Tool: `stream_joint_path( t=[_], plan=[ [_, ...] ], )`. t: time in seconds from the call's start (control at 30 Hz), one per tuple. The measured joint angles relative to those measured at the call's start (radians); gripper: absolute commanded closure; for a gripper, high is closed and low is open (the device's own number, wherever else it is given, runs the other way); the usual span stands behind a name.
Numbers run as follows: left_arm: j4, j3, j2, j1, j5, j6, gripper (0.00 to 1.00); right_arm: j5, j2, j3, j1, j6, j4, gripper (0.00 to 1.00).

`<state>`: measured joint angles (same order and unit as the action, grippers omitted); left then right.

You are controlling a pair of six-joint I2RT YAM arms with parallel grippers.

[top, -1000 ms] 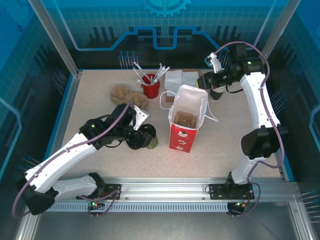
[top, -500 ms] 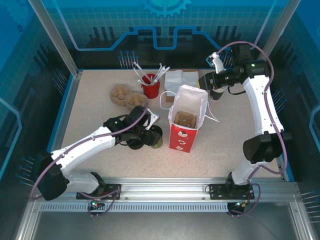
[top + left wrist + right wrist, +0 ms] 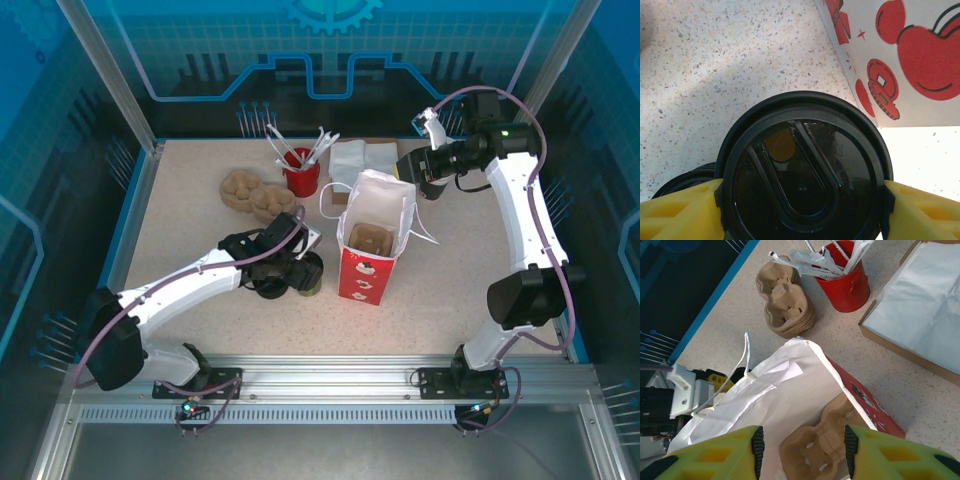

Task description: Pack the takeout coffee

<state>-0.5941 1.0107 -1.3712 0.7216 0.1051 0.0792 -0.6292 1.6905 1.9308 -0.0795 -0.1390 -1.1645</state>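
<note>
Left hand [image 3: 802, 212]: yellow fingers [image 3: 682, 212] pressed against opposite sides of the black lid, gripping the takeout coffee [image 3: 800, 150].
Takeout coffee: upright, olive-green side, near the middle of the tabletop [image 3: 190, 235], just left of the paper bag [image 3: 362, 280] and apart from it.
Paper bag: upright, red with a white top, mouth open, a brown pulp cup carrier [image 3: 822, 440] inside.
Right hand [image 3: 803, 446]: over the bag's far right rim, fingers parted with nothing between them.
Far side of the tabletop: stacked pulp carriers [image 3: 255, 193] on the left, a red pot of white cutlery [image 3: 302, 175], then a box of napkins [image 3: 362, 158].
</note>
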Motion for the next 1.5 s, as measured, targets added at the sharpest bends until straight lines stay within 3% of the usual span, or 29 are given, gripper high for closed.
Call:
stream_joint_path(
  t=[0.47,0.93,1.5],
  plan=[
    [-0.002,0.005,-0.015,0.0,-0.008,0.035,0.13,-0.008,-0.004,-0.001,0.0,0.008,0.006,0.54],
    [0.001,0.036,-0.053,-0.001,-0.005,0.053,0.18,-0.023,-0.043,-0.02,0.0,0.03,0.032,0.54],
    [-0.039,0.038,-0.039,-0.001,-0.006,0.066,0.14,-0.03,-0.043,-0.02,0.0,0.03,0.031,0.54]
  ],
)
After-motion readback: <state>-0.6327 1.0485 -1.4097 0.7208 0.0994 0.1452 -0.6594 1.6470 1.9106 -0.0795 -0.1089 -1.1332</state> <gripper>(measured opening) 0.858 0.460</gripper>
